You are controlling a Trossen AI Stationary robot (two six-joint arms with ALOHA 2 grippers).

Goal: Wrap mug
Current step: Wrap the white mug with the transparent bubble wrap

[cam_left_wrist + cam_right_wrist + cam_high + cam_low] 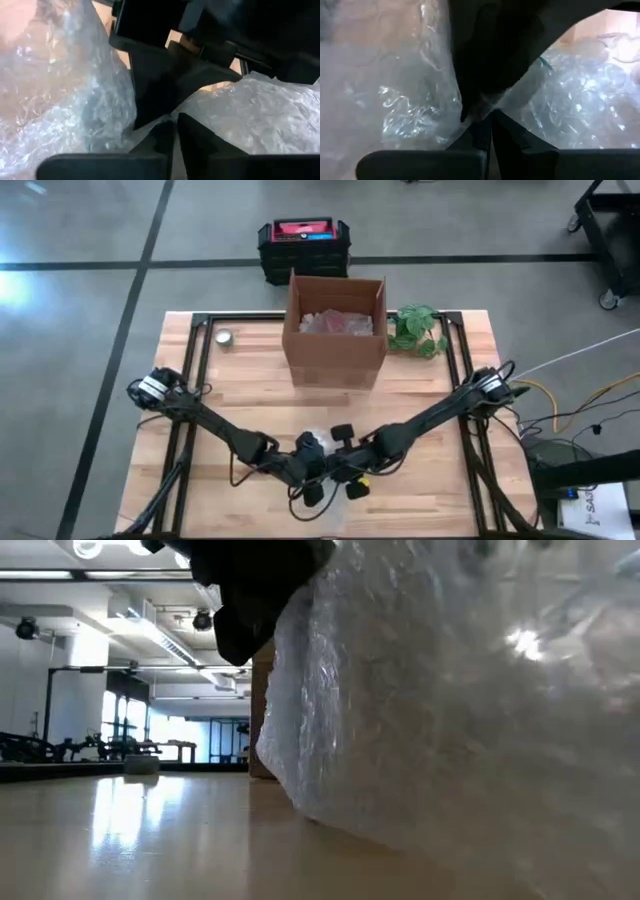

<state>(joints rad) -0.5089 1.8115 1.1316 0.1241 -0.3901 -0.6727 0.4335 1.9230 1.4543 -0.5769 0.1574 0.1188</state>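
Observation:
Clear bubble wrap (pixel 450 710) is bunched on the wooden table (pixel 250 370) near its front edge, at the centre. The mug is hidden; no view shows it. Both arms reach in over the wrap and meet there. My left gripper (pixel 175 134) and my right gripper (pixel 490 129) are each shut on the wrap and stand close, facing each other. In the high view the left gripper (pixel 312 470) and the right gripper (pixel 352 470) cover most of the wrap (pixel 322 436). My left gripper pinches a raised part of the bubble wrap (pixel 159 121) between its two fingers. Sheet spreads away on both sides of the fingers; one layer or several, I cannot tell. My right gripper pinches a gathered bit of the wrap (pixel 479 111) between its two fingers, right beside the other gripper, and the wrap fans out on both sides.
An open cardboard box (pixel 335 330) with wrap inside stands at the far centre. A green plant (pixel 418 330) lies to its right and a small round tin (pixel 225 337) at the far left. A black and red case (pixel 303 245) sits on the floor beyond.

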